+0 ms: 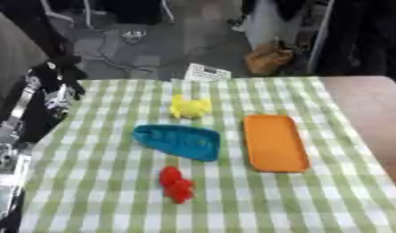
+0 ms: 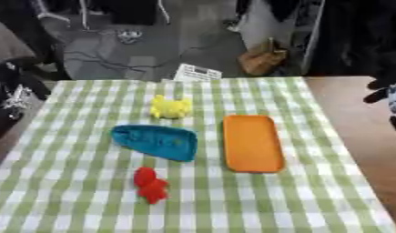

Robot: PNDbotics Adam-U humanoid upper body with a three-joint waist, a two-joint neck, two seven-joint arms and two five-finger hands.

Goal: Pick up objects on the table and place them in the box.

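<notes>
Four things lie on the green-checked cloth. A yellow toy sits farthest back, near the middle. In front of it lies a teal boat-shaped piece. An orange flat box lies lengthwise to the right of the teal piece. A small red toy is nearest to me. My left hand hangs at the table's left edge, apart from all of them and holding nothing I can see. Only a dark sliver of my right hand shows at the right edge, over bare wood.
A white printed card shows beyond the table's far edge. Bare brown tabletop runs along the right of the cloth. A brown bag and cables lie on the floor behind the table.
</notes>
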